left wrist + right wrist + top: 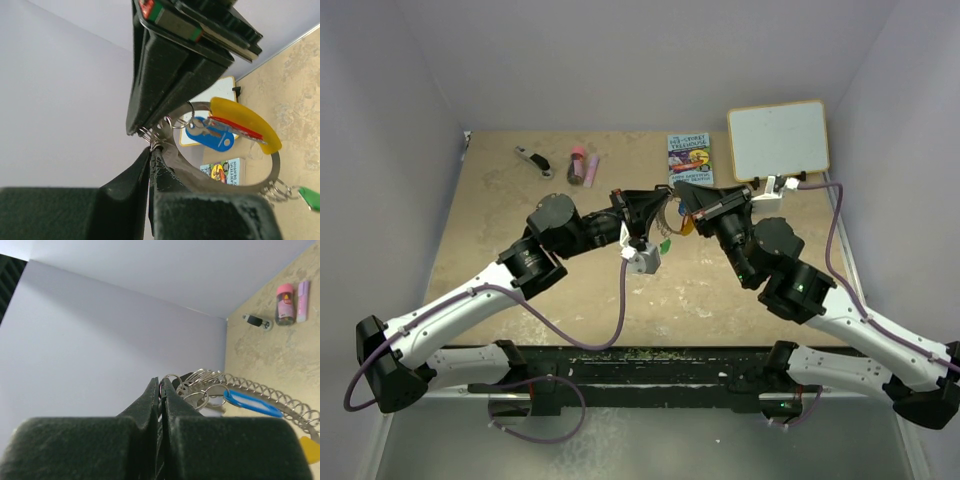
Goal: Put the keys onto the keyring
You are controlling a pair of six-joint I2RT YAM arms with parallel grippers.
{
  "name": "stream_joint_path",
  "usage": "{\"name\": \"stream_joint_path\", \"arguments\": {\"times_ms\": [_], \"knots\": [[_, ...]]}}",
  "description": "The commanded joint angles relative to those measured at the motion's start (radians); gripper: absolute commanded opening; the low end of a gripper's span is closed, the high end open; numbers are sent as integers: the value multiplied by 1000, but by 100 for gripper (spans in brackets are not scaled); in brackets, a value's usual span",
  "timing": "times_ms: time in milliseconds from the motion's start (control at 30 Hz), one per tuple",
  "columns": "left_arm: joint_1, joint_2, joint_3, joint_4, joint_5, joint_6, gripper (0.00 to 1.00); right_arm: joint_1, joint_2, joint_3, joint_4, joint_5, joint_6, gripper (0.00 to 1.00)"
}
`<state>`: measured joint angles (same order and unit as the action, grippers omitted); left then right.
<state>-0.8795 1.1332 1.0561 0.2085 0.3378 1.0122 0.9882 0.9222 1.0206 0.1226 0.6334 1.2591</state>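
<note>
Over tan table (720, 290), left jaws clamp keyring (240, 111); right jaws pinched shut.

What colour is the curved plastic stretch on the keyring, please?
Yellow; the keyring shows best in the left wrist view.

beige table (720, 290): book (690, 160), whiteboard (778, 139), tool (532, 159)

Beige, stone-patterned tabletop (720, 290) boxed in by plain pale lavender-grey walls (640, 60) on three sides (back, left, right). Even, soft light, faint shadows. Dark rail (650, 358) along near table edge.
</note>
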Motion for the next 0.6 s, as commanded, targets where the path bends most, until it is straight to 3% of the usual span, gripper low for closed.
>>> {"name": "stream_joint_path", "arguments": {"times_ms": [0,433,567], "knots": [[3,-24,39,-35,5,74,4,3,-45,12,123,-2,51,0],[2,-2,14,-37,4,227,5,4,-45,16,129,-29,108,0],[2,14,39,-67,-39,210,22,4,-41,16,108,-15,142,0]]}}
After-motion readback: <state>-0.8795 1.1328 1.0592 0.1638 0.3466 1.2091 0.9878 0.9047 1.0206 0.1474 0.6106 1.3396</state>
